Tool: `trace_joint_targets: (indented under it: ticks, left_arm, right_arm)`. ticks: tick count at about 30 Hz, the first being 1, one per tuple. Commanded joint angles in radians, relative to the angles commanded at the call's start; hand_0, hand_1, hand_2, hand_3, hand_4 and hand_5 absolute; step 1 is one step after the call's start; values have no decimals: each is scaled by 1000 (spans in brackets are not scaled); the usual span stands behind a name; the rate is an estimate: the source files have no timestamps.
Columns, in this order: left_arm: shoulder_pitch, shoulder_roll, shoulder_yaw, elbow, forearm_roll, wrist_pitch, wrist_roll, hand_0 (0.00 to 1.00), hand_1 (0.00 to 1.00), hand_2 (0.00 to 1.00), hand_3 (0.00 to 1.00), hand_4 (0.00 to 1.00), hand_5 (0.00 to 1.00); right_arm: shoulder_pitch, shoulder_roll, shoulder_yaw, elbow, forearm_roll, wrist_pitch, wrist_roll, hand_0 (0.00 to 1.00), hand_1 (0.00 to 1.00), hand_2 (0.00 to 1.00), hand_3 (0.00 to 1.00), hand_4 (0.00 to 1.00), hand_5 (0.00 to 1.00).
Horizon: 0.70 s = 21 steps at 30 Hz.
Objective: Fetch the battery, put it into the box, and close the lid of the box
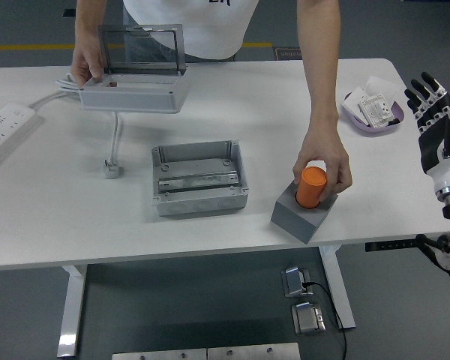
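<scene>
We are holding our right hand [437, 120] raised off the counter's [60, 217] right edge, fingers released and gripping nothing. A person's hand [324, 161] is gripping the orange battery [310, 187] upright at the grey block [302, 214]. The open grey box [199, 178] is sitting at the centre. Their other hand [85, 66] is holding the lidded box [135, 90] at the far left.
</scene>
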State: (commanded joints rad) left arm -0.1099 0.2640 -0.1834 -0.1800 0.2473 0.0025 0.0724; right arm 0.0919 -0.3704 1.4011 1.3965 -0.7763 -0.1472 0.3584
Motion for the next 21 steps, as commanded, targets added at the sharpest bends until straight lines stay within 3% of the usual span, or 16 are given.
trace_joint_targets:
  ticks: [14, 17, 21]
  left_arm:
    - [0, -5, -53, 0, 52, 1, 9, 732, 754, 754, 767, 623, 427]
    - [0, -5, -61, 0, 59, 1, 11, 733, 753, 754, 766, 622, 427]
    - [-1, -5, -50, 0, 48, 1, 9, 733, 754, 755, 767, 622, 429]
  right_arm:
    - [-7, 9, 5, -1, 2, -5, 9, 992, 876, 877, 868, 998, 998]
    - [-8, 12, -14, 4, -11, -40, 40, 992, 876, 876, 868, 998, 998]
    - [-16, 22, -62, 20, -55, -125, 113, 992, 876, 876, 868, 998, 998]
